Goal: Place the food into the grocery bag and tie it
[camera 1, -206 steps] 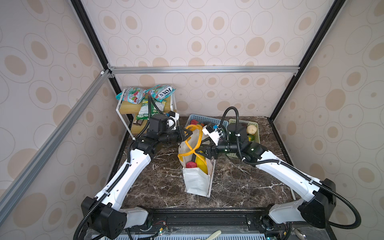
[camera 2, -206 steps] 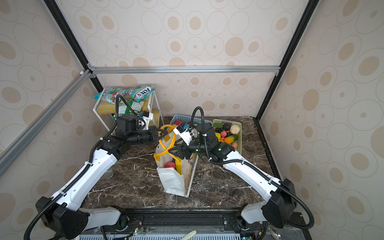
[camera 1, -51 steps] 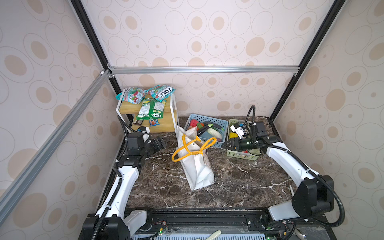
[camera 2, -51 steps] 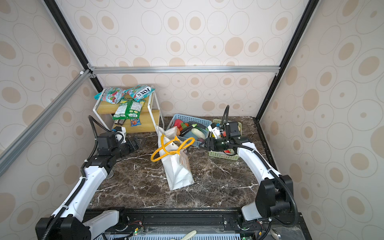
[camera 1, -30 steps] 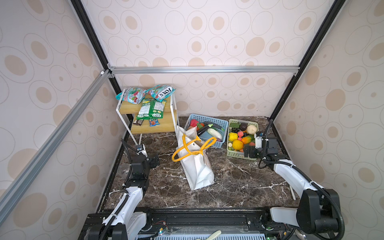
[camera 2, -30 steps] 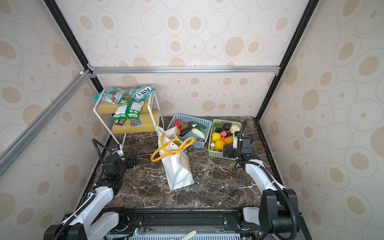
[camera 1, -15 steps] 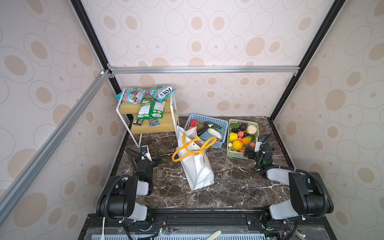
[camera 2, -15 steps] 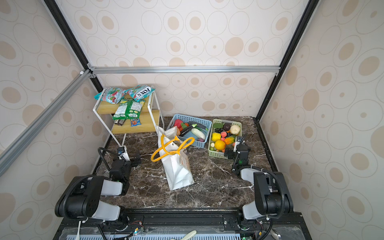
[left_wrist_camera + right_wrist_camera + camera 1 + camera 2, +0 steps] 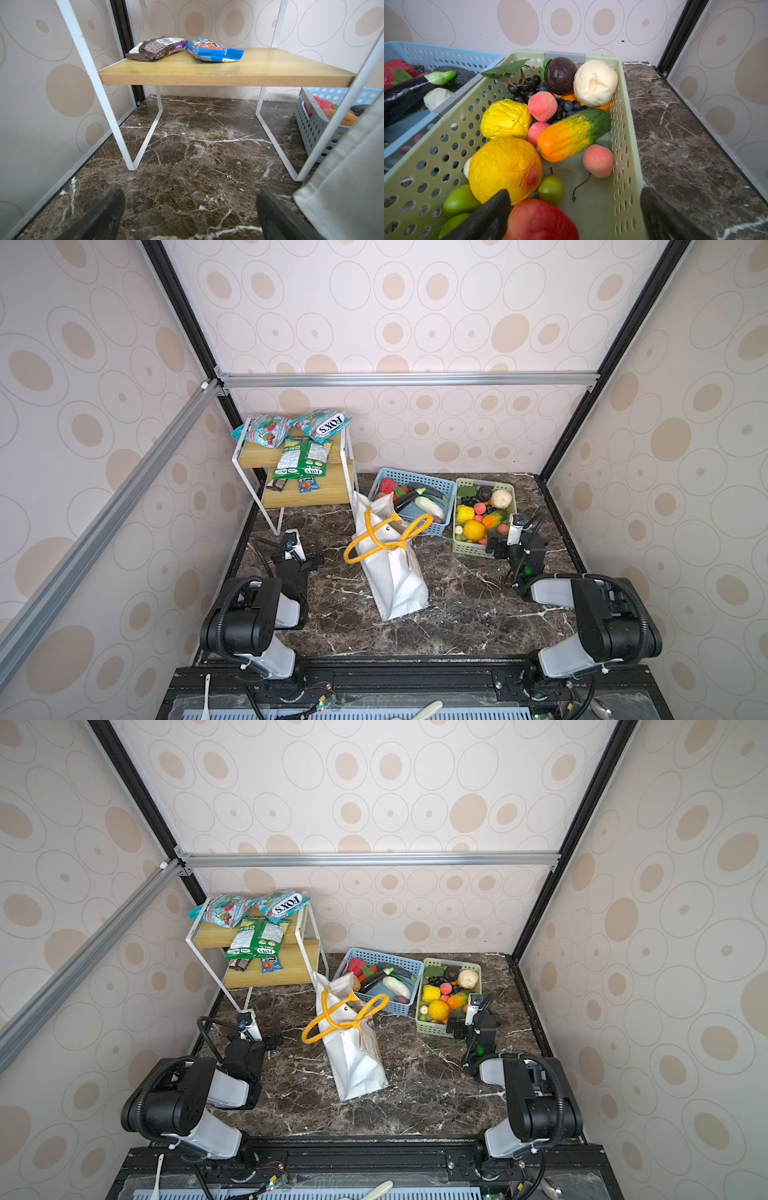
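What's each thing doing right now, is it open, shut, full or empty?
White fabric grocery bag with yellow-orange handles: standing, handles looped together on top.
Green slotted plastic basket: holds colourful toy fruit.
Blue slotted plastic basket: holds toy vegetables.
Left tool: open, empty.
Right tool: open, empty, at the green basket.

Two baskets (image 9: 409, 477); one grocery bag (image 9: 395, 576)

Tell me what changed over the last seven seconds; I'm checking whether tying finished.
The left gripper and right gripper released the grocery bag's handles and moved apart and down, open and empty. The bag's mouth closed. Blue basket, green basket, shelf stayed.
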